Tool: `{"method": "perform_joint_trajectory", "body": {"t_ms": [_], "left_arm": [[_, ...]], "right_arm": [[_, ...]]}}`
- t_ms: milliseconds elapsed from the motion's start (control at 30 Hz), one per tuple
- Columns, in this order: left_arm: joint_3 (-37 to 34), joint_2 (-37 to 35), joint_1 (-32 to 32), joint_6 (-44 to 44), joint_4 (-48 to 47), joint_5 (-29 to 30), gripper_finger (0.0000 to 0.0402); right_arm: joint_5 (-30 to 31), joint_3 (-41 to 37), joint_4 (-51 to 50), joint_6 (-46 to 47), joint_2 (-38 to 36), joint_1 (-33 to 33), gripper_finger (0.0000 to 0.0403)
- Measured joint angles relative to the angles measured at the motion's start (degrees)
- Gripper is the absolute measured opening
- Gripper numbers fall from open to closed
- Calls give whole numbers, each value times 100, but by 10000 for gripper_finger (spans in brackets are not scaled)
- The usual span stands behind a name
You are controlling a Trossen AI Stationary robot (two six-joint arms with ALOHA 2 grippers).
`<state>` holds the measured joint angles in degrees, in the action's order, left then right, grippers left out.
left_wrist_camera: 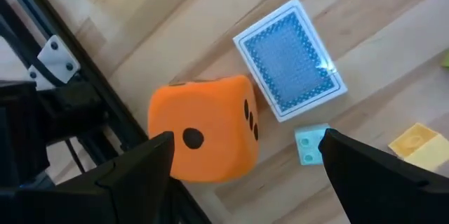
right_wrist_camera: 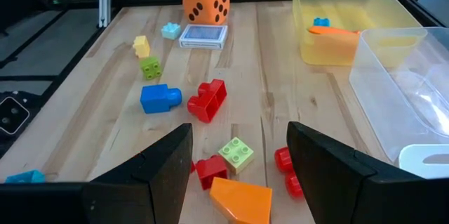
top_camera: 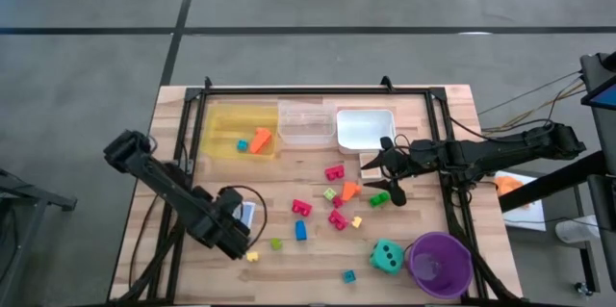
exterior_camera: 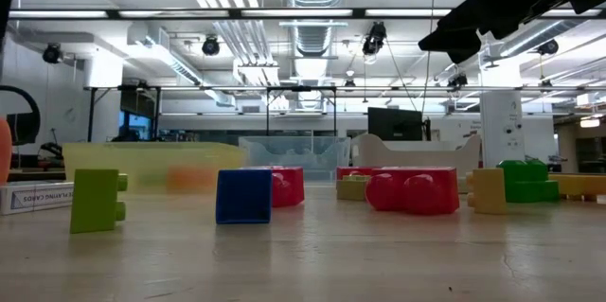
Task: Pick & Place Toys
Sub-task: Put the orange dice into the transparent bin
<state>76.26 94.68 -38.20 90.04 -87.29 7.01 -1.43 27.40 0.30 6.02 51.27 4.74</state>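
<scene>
- The orange die [left_wrist_camera: 203, 137] is seen directly below the left gripper [left_wrist_camera: 242, 175], between its two dark fingers, which are spread wide with nothing held. In the high view it is hidden under that gripper [top_camera: 231, 220], near the table's 8 o'clock edge.
- The die is judged light and possibly soft; a hold across two opposite flat faces is advised, since the corners look rounded and could slip.
- A blue-backed card deck [left_wrist_camera: 289, 59] lies just beside the die at its 1 o'clock in the left wrist view. It is flat and low, so it is judged hard to pinch from above; its long edges are the likely hold.
- A light-blue block [left_wrist_camera: 311, 145] and a yellow block [left_wrist_camera: 417, 145] lie near the deck.
- Small plastic blocks are judged rigid, light and smooth; flat sides are to be gripped, not studs.
- An orange wedge block [right_wrist_camera: 240, 199] lies below the right gripper [right_wrist_camera: 238, 164], whose fingers stand partly apart and empty, near the table's 3 o'clock.
- A red block [right_wrist_camera: 208, 99], a blue block [right_wrist_camera: 160, 98] and a green block [right_wrist_camera: 237, 152] are scattered at the centre.
- The teal die [top_camera: 387, 256] rests at 5 o'clock, just beside the purple cup [top_camera: 440, 264].
- The yellow tray [top_camera: 217, 124] at 11 o'clock already holds two pieces.
</scene>
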Motion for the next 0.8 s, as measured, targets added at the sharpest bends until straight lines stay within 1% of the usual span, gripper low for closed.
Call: {"method": "perform_joint_trajectory", "body": {"t_ms": [167, 533, 700, 800], "left_arm": [[-104, 110, -2, 42, -31, -212, 352], [-127, 91, 4, 115, -28, -212, 352], [-127, 91, 4, 194, -28, -161, 352], [-127, 89, 4, 171, -24, -59, 352]], "right_arm": [[2, 2, 0, 0, 0, 1, 230], [0, 2, 4, 24, 0, 0, 230], [0, 2, 4, 412, 0, 1, 230], [0, 2, 4, 454, 0, -1, 230]]}}
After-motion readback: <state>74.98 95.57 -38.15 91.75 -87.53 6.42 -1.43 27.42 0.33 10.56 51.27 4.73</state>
